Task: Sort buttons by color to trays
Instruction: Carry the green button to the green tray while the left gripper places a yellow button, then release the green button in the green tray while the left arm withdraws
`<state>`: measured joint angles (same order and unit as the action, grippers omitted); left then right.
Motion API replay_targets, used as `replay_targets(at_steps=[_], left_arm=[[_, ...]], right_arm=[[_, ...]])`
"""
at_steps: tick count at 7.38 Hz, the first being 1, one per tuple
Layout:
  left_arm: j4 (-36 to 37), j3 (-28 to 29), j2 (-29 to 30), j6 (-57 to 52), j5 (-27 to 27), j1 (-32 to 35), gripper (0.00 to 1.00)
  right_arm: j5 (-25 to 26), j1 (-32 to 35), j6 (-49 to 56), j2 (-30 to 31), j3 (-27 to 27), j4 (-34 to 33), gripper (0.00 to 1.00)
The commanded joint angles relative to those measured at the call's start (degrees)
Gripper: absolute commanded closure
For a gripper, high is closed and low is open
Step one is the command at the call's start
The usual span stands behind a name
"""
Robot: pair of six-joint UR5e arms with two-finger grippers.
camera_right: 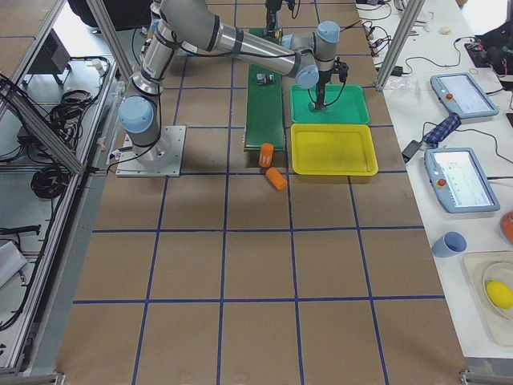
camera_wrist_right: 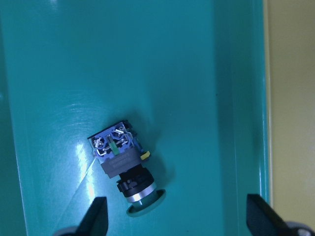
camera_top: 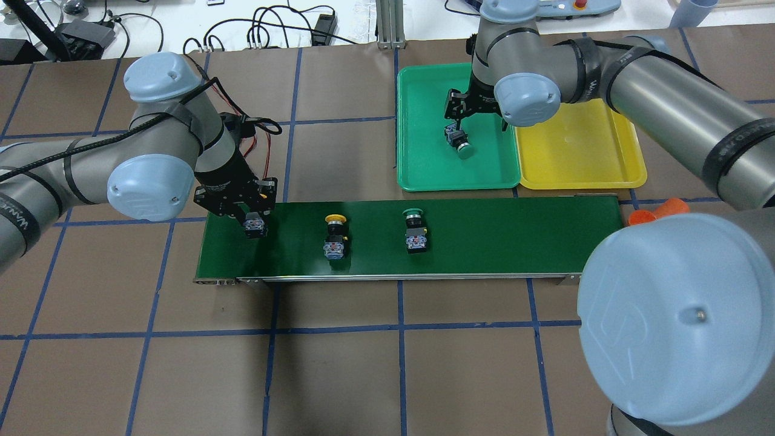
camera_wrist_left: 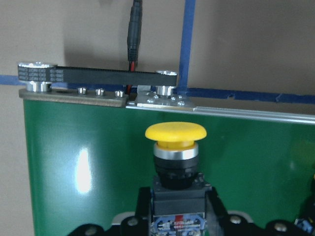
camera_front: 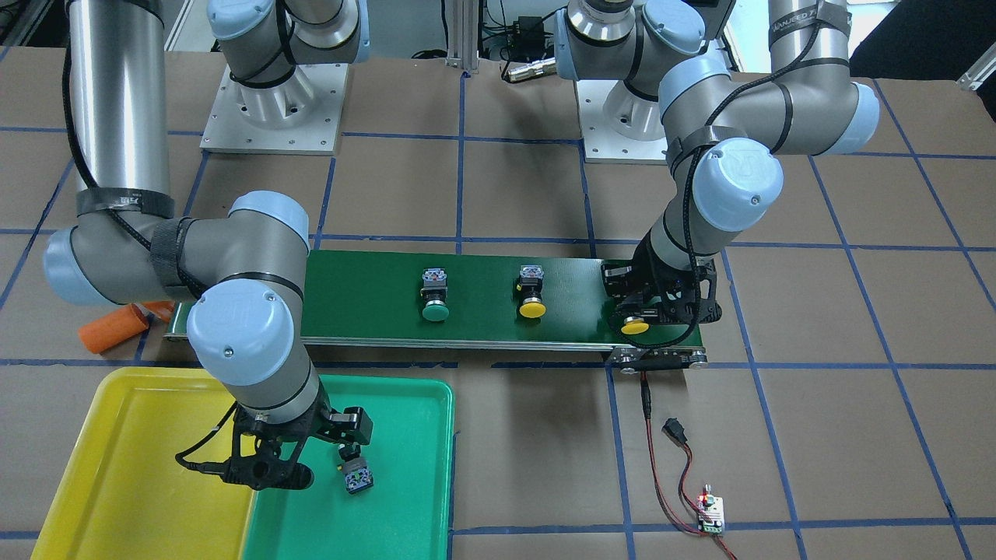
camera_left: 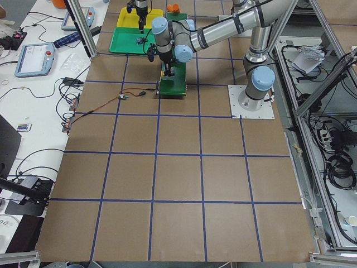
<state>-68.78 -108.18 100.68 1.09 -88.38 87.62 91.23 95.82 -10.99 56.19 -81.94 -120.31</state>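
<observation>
My left gripper (camera_top: pixel 254 219) is at the conveyor's end, shut on the black body of a yellow mushroom-cap button (camera_wrist_left: pixel 175 135), whose cap (camera_front: pixel 636 327) points at the belt's edge. My right gripper (camera_top: pixel 458 124) hangs open over the green tray (camera_top: pixel 424 163). A green-cap button (camera_wrist_right: pixel 123 164) lies on its side in that tray between the spread fingers (camera_wrist_right: pixel 98 216), untouched. The yellow tray (camera_top: pixel 581 151) beside it holds nothing. On the belt lie another yellow-cap button (camera_top: pixel 335 233) and another green-cap button (camera_top: pixel 415 230).
The long dark-green conveyor (camera_top: pixel 514 236) runs across the table's middle. Two orange cylinders (camera_front: pixel 113 330) lie at the belt's end near the trays. A small circuit board with red and black wires (camera_front: pixel 710 513) lies on the table past the belt's other end.
</observation>
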Motion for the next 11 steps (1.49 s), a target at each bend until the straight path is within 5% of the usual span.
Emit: replay_targets(at_steps=[1, 2, 4, 8, 11], left_arm=[[0.13, -1.59, -0.57, -0.47, -0.04, 0.01, 0.16], [0.83, -1.08, -0.48, -0.38, -0.04, 0.01, 0.00], [-0.03, 1.37, -0.92, -0.29, -0.30, 0.01, 0.00], [-16.44, 19.11, -0.92, -0.21, -0.13, 1.24, 0.00], [-23.50, 27.22, -1.08, -0.21, -3.28, 1.59, 0.00]], right_arm=[[0.17, -0.02, 0.00, 0.58, -0.06, 0.17, 0.00], [0.17, -0.19, 0.00, 0.93, -0.06, 0.34, 0.00], [0.17, -0.19, 0.17, 1.20, -0.06, 0.34, 0.00], [0.00, -1.68, 0.17, 2.69, -0.15, 1.39, 0.00], [-0.09, -3.34, 0.26, 7.07, -0.24, 9.11, 0.00]])
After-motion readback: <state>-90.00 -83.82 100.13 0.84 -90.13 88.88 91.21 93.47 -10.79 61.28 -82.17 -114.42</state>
